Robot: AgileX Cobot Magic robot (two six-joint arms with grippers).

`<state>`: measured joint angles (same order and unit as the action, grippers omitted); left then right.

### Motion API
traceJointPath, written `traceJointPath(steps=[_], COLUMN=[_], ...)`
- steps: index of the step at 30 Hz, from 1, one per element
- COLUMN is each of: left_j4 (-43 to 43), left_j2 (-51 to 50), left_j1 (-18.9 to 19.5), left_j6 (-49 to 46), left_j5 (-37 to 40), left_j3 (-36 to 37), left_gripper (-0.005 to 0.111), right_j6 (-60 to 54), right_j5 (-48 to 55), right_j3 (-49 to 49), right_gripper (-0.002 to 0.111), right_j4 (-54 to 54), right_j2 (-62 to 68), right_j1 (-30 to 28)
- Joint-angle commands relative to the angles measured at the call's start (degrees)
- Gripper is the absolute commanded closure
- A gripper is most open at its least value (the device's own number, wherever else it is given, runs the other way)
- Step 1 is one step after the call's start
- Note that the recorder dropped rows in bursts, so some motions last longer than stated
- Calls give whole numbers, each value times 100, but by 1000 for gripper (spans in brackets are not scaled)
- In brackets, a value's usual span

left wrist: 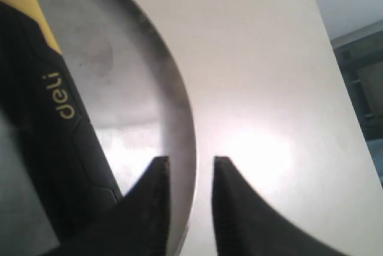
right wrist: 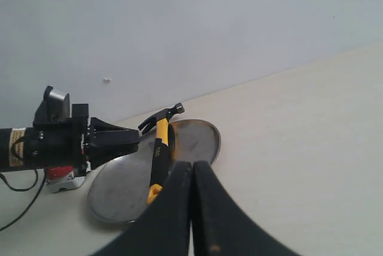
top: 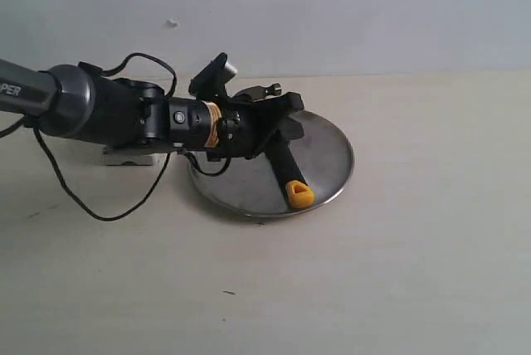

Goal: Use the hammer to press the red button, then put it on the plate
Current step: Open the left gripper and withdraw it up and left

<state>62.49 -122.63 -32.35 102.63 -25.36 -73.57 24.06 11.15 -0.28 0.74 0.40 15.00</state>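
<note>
Your hammer lies on the plate. The left tool gapes empty beside it, and the right tool is closed on nothing. Placement looks done.

Pale wooden table meets a plain whitish wall.

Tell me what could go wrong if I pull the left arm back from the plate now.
1. The open left gripper hangs close beside the hammer handle, so a sideways retreat could knock it. Lifting straight up looks safer.
2. The hammer's yellow end lies right at the plate rim, so even a small nudge might slide it off onto the table.
</note>
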Motion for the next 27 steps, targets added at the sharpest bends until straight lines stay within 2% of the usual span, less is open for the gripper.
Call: traceJointPath(steps=[1,3,5,6,7,11,15,22,27], left_j4=[222,-206,-948,-1093,-1165,-957,-683,-462,-492], left_j2=[766,1403,2562,2910,3582,5739,6730,7893,8265], left_j1=[-14,-6,-16,-16,-16,-16,-16,-16,-16], left_j6=[-332,-1019,-2382,-2657,-2793,-2570,-2582,-2795,-3629], left_j5=[383,607,296,112,-88,-416,-416,-402,-306], left_j3=[537,1179,2180,2548,3064,4265,4544,4549,4549], left_gripper=[106,107,107,107,107,107,107,107,107], right_j6=[-34,-34,-34,-34,-34,-34,-34,-34,-34], right_j5=[-14,-14,-14,-14,-14,-14,-14,-14,-14], right_j3=[28,28,28,28,28,28,28,28,28], right_gripper=[108,108,108,108,108,108,108,108,108], right_j4=[2,2,2,2,2,2,2,42,42], right_j2=[-40,-40,-40,-40,-40,-40,-40,-40,-40], right_j1=[-38,-38,-38,-38,-38,-38,-38,-38,-38])
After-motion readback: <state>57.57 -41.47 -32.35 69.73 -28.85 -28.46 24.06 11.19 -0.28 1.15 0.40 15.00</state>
